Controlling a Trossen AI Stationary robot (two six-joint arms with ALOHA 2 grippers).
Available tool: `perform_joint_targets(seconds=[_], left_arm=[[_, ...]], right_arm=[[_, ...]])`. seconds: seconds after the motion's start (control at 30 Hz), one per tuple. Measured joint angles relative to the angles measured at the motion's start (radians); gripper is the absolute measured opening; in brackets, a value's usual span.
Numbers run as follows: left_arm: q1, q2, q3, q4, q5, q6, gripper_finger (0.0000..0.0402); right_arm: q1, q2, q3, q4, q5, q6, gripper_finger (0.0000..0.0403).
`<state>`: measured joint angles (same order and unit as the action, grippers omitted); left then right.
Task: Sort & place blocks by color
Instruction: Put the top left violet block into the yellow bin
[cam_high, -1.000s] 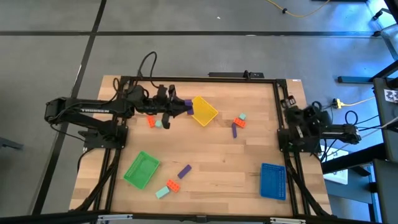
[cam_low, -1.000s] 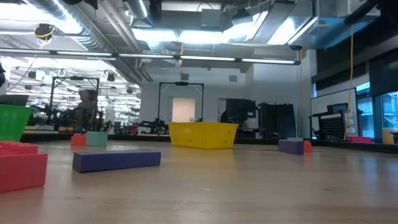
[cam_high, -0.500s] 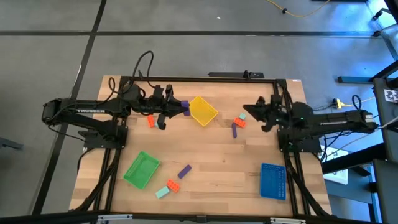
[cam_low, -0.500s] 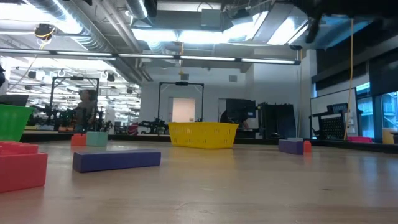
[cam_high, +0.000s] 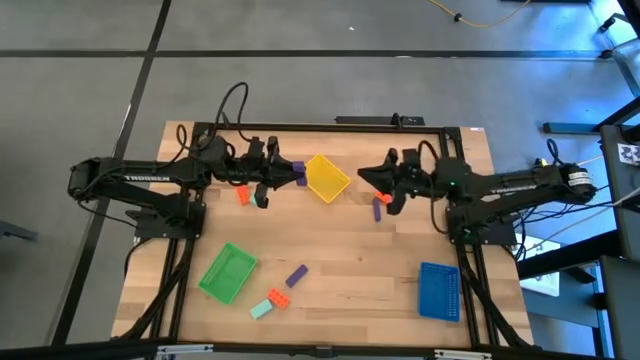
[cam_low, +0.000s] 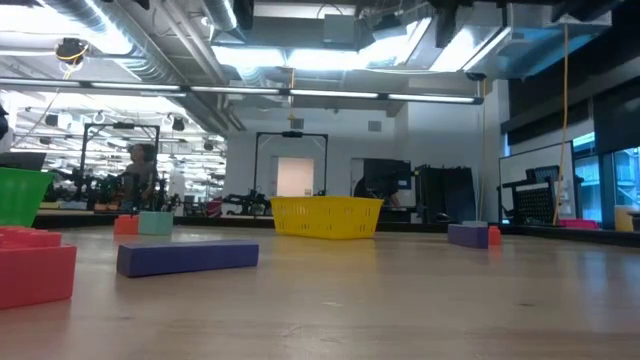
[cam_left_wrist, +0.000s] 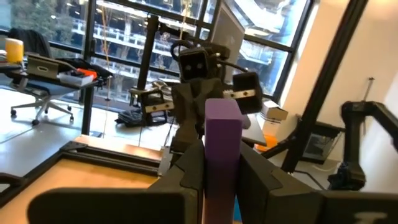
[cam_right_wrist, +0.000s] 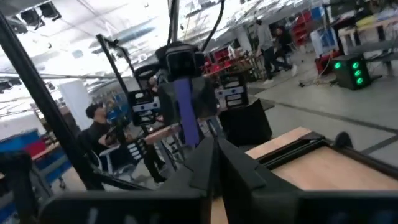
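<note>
Reaching in from its rest at the right edge, the right arm now stretches over the table's far half, while the left arm has drawn back slightly from the yellow tray; the loose blocks lie where they lay.

Going from left to right in the high view: the left gripper (cam_high: 293, 174) hangs over the far left of the light wooden table (cam_high: 350, 250), its fingers clamped narrow on an elongated purple block (cam_high: 298, 173) (cam_left_wrist: 222, 149), which stands upright between them in the left wrist view; just beneath the arm sit a small orange-red studded block (cam_high: 242, 195) and a mint-teal block (cam_high: 255, 199) beside it; nearer the front edge lies the flat green tray (cam_high: 228, 272), then a mint-teal block (cam_high: 261, 310) touching an orange-red one (cam_high: 277, 296), and a lone purple block (cam_high: 296, 274) a little beyond them; the flat yellow tray (cam_high: 328, 178) rests just beside the left gripper's tip; the right gripper (cam_high: 366, 176), fingers closed together and apparently holding nothing, hovers near an orange-red block (cam_high: 381, 196) and a purple block (cam_high: 377, 208), with any teal piece there hidden under the arm; the flat blue tray (cam_high: 439, 290) sits at the front right corner.
</note>
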<state>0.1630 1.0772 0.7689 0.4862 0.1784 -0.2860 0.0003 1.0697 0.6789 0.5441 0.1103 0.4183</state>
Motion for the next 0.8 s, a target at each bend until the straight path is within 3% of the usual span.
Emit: perform_joint_targets(seconds=[0.17, 0.4, 0.5, 0.63, 0.8], left_arm=[[0.0, 0.042, 0.0, 0.034, -0.008, -0.051, 0.0048], [-0.03, 0.151, 0.051, 0.065, -0.01, -0.074, 0.0048], [-0.052, 0.209, 0.106, 0.07, -0.01, -0.043, 0.0048], [-0.059, 0.264, 0.157, 0.066, -0.021, -0.011, 0.0048], [-0.059, 0.293, 0.17, 0.059, -0.021, -0.011, 0.0048]], right_arm=[[0.001, 0.092, 0.108, -0.163, -0.138, -0.023, 0.0085], [0.0, 0.227, 0.308, -0.414, -0.157, -0.153, 0.0245], [0.0, 0.277, 0.367, -0.497, -0.157, -0.186, 0.0294], [0.0, 0.318, 0.387, -0.531, -0.156, -0.171, 0.0316], [0.0, 0.319, 0.387, -0.485, -0.156, -0.16, 0.0307]])
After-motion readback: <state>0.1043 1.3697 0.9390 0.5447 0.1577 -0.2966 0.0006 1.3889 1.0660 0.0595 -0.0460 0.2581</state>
